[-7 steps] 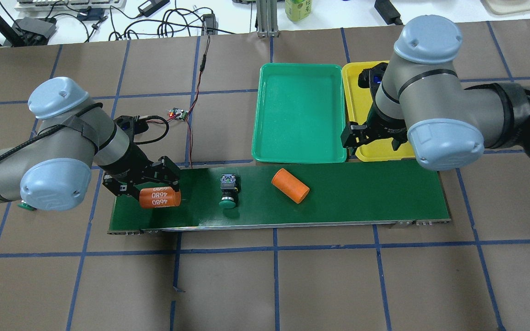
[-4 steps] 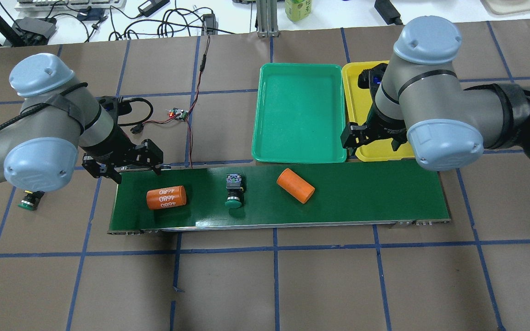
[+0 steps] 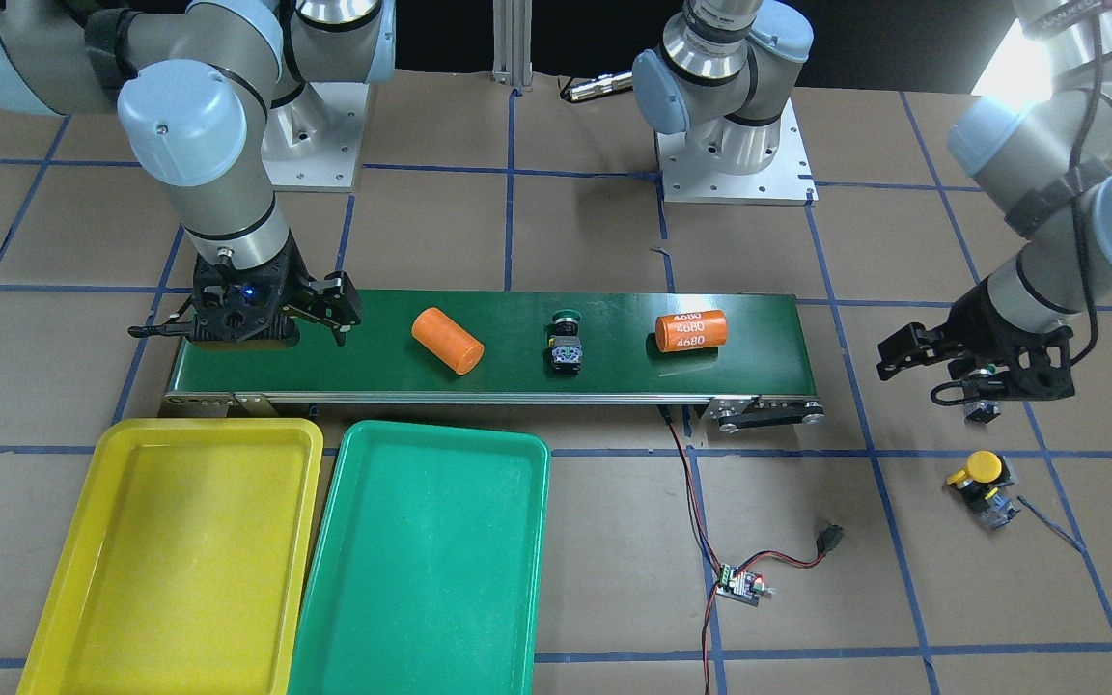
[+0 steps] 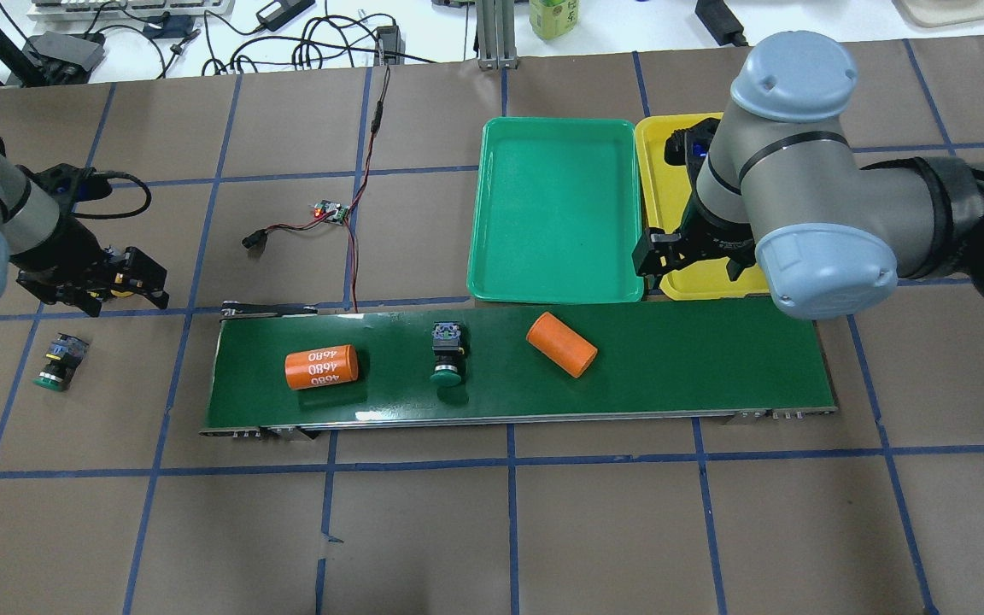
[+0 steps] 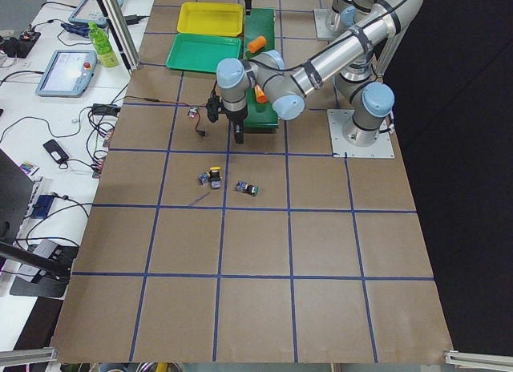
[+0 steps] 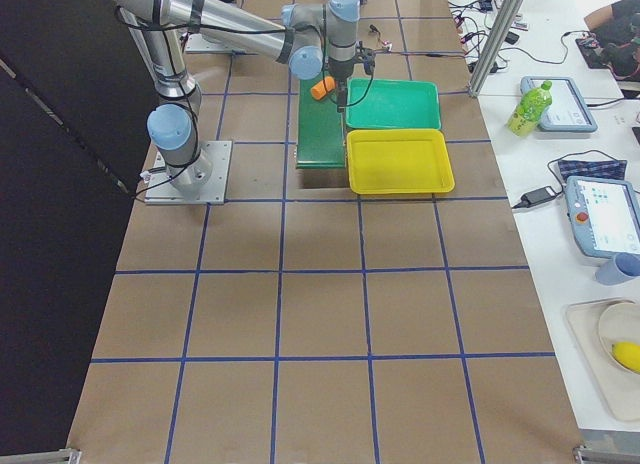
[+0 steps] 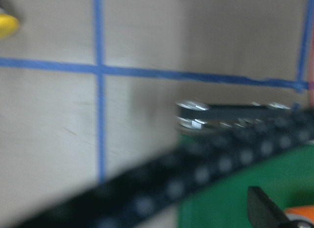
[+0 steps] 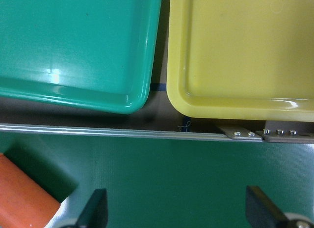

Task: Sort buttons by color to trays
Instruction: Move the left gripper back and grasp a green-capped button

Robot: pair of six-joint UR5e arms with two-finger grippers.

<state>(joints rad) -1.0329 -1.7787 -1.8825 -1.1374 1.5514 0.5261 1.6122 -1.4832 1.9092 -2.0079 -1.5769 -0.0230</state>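
One green-capped button (image 4: pixel 448 357) (image 3: pixel 566 347) lies on the dark green belt (image 4: pixel 697 367) between two orange cylinders. Another green button (image 4: pixel 56 363) lies on the table left of the belt. A yellow-capped button (image 3: pixel 979 478) sits near it and shows as a yellow blur (image 7: pixel 7 24) in the left wrist view. My left gripper (image 4: pixel 95 292) (image 3: pixel 976 372) hangs open and empty over the table by the belt's left end. My right gripper (image 4: pixel 697 256) (image 8: pixel 176 213) stands open and empty over the belt's right end, beside the empty green tray (image 4: pixel 556 205) and the empty yellow tray (image 4: pixel 667 158).
The orange cylinder marked 4680 (image 4: pixel 321 367) lies near the belt's left end. The plain orange cylinder (image 4: pixel 562 344) lies right of the button. A small circuit board (image 4: pixel 330 211) with red and black wires sits behind the belt.
My left gripper let go of the 4680 cylinder on the belt and swung left, off the belt. The cylinders and the green button drifted right along the belt. The right arm stayed still.
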